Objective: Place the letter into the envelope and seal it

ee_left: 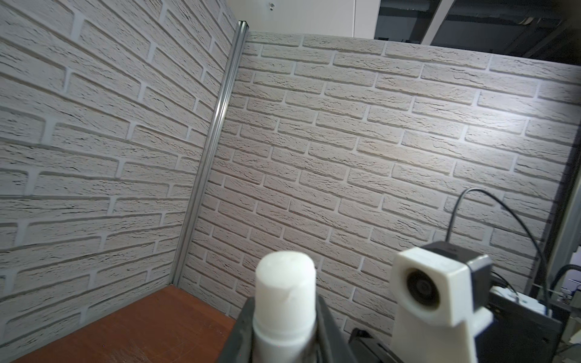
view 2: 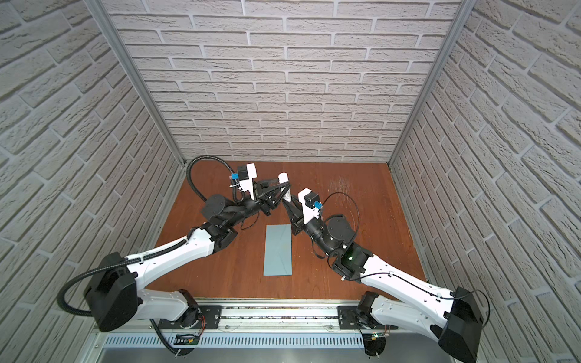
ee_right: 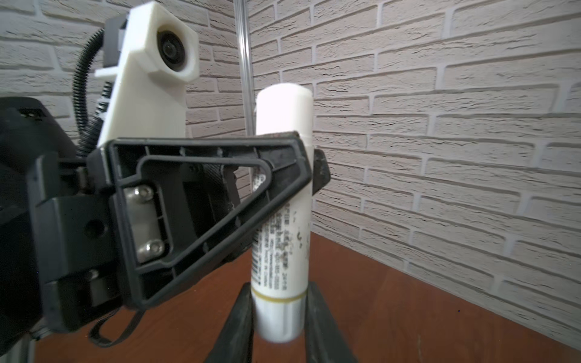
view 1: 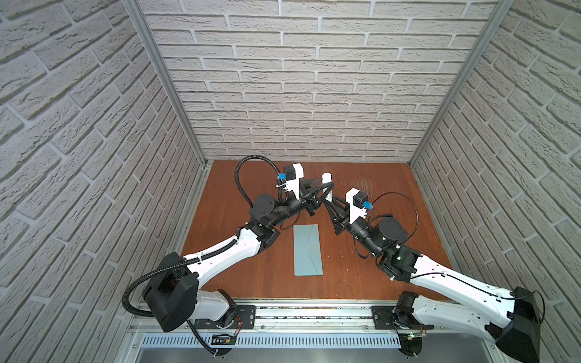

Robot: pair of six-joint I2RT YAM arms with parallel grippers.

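Wooden tabletop (view 1: 345, 276) bare around the envelope (view 1: 308, 250)

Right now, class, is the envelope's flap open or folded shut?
Folded shut: in both top views the envelope is a plain rectangle on the table; whether glued, cannot tell.

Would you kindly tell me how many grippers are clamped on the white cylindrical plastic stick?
2. The left gripper clamps the white cylindrical plastic stick near its capped upper end. The right gripper clamps its lower end, over the far part of the brown wooden table.
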